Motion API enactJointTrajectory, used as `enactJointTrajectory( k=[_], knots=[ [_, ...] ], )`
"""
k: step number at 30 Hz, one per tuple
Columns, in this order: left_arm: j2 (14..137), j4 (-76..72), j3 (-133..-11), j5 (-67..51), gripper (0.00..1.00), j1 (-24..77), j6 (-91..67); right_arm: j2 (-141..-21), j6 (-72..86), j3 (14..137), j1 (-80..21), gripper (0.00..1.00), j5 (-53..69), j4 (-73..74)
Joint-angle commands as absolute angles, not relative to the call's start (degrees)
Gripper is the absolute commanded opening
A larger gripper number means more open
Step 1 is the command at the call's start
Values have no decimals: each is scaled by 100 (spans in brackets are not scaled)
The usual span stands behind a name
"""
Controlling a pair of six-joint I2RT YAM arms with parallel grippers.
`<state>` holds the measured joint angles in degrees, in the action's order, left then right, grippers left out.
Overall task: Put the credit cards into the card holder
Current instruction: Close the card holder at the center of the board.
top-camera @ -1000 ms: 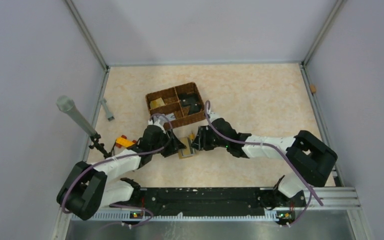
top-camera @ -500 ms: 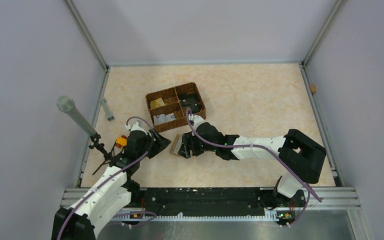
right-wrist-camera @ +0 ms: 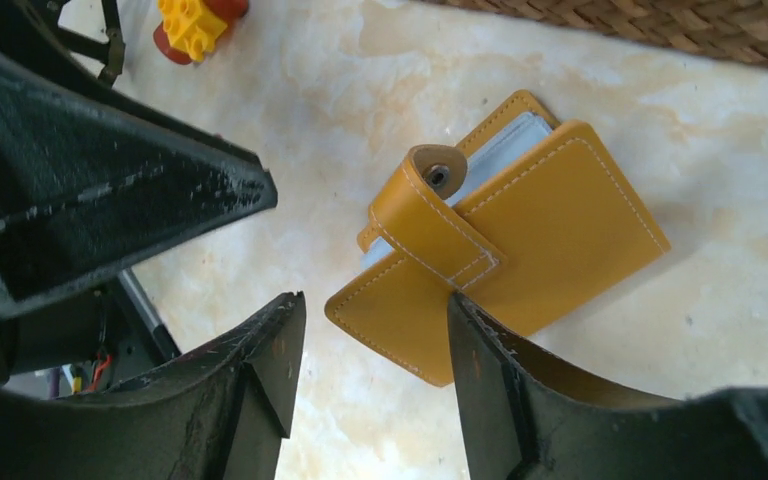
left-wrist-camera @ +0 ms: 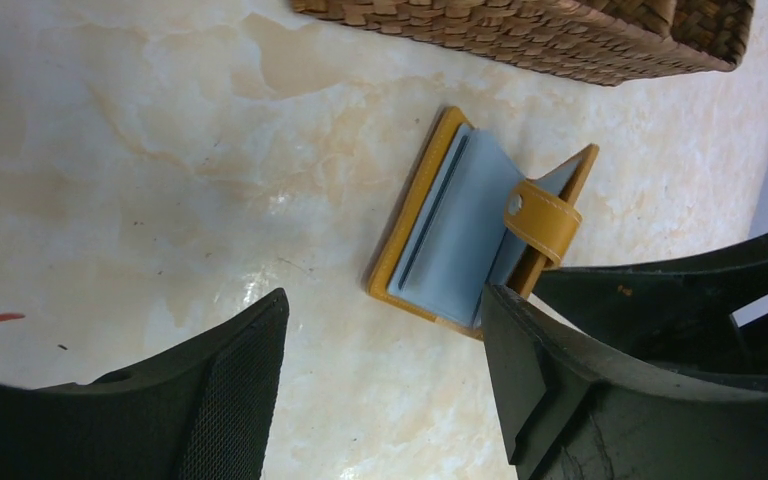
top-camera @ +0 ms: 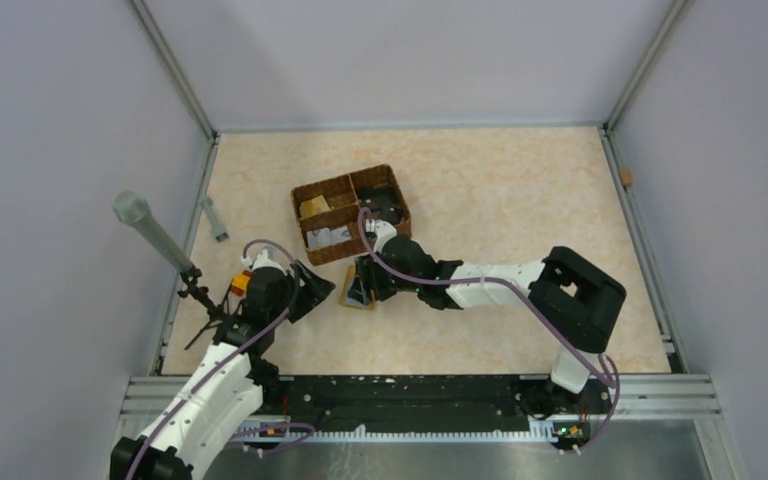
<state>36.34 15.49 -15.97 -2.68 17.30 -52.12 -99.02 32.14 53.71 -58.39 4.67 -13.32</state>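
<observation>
The mustard-orange card holder point(top-camera: 359, 293) lies on the table in front of the basket, its cover not quite flat. Its strap point(right-wrist-camera: 438, 225) with the dark stud is unfastened. Blue-grey sleeves point(left-wrist-camera: 465, 225) show inside it. My left gripper point(left-wrist-camera: 380, 335) is open a little to its left, touching nothing. My right gripper point(right-wrist-camera: 375, 325) hangs open just over the holder's near corner, with nothing between its fingers. The credit cards lie in the basket: a pale yellowish one point(top-camera: 312, 206), a grey one point(top-camera: 326, 238) and a black one point(top-camera: 388, 209).
The brown woven basket point(top-camera: 396, 229) stands just behind the holder. An orange-and-red toy block point(right-wrist-camera: 195, 20) sits beside the left arm. A grey microphone on a stand point(top-camera: 146, 226) and a small grey bar point(top-camera: 216, 219) are by the left wall.
Both grippers were closed in on the upright holder. The left arm has drawn back to the left. The right gripper has shifted left, and the holder now lies on the table.
</observation>
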Motion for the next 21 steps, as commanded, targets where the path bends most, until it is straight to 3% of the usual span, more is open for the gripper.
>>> enactJointTrajectory(
  k=[1,13,18,21],
  knots=[
    [3594,1440,-1476,-267,74,1641,-5216,-10296,3103,5809,-5740,54,677,-1632],
    [4758,242,-1578,-931,81,1441,-4703,-10794,2985,5636,-5558,54,1304,-2277],
    [5528,-575,-1684,-1104,78,1415,-4493,-10714,3101,5497,-5494,54,1500,-2415],
    [5985,-531,-1911,-1223,71,1415,-4199,-10476,3153,5358,-5448,55,1471,-2366]
  ],
)
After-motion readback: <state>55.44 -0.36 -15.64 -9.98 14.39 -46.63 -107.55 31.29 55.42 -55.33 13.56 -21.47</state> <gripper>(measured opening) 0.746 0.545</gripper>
